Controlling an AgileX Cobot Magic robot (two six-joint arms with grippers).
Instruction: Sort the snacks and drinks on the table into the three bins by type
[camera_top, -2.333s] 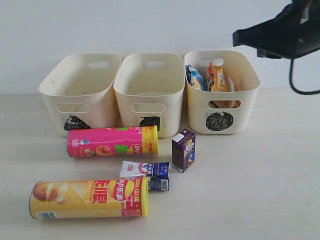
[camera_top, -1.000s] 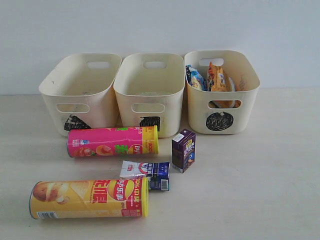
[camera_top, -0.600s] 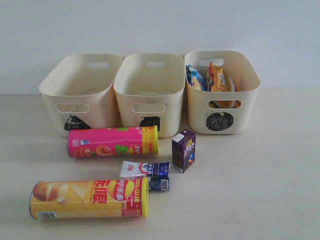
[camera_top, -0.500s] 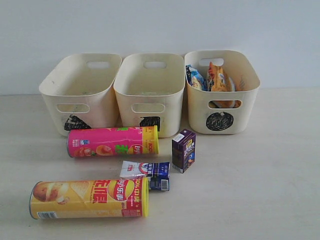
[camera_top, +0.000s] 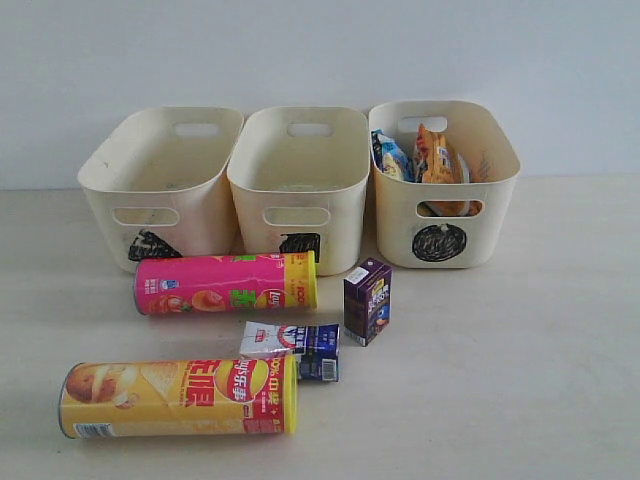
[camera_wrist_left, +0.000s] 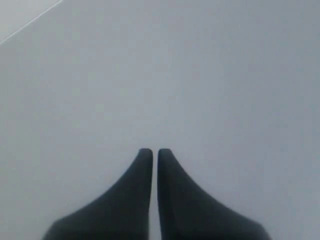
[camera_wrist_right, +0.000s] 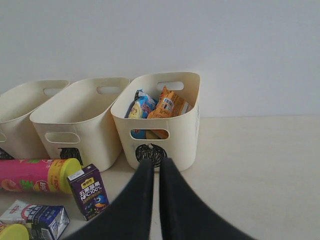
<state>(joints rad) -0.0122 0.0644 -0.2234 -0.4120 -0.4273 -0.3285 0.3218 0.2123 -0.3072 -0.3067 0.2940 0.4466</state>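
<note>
— Three cream plastic bins stand in a row at the back of a pale table (camera_top: 520, 380). How are they marked?

— From left to right they are the triangle bin (camera_top: 108, 215), the square bin (camera_top: 250, 215) and the circle bin (camera_top: 500, 215). Each has a black scribbled shape on its front.

— Where are the snacks?

— The pink chip tube (camera_top: 225, 284) lies on its side just in front of the triangle and square bins, with its yellow lid to the right. The yellow chip tube (camera_top: 178, 397) lies on its side nearer the camera, at the left. The blue-white foil bag (camera_top: 390, 155) and the orange foil bag (camera_top: 435, 155) stand inside the circle bin.

— And the drinks?

— The white and blue carton (camera_top: 290, 350) lies flat just beside the yellow tube's lid end. The dark purple carton (camera_top: 367, 300) stands upright just to its right, in front of the gap between the square and circle bins.

— The claws?

— The left gripper (camera_wrist_left: 150, 152) is pinched closed on nothing, against a plain grey surface. The right gripper (camera_wrist_right: 152, 162) is also closed and holds nothing, and it points toward the circle bin.
</note>
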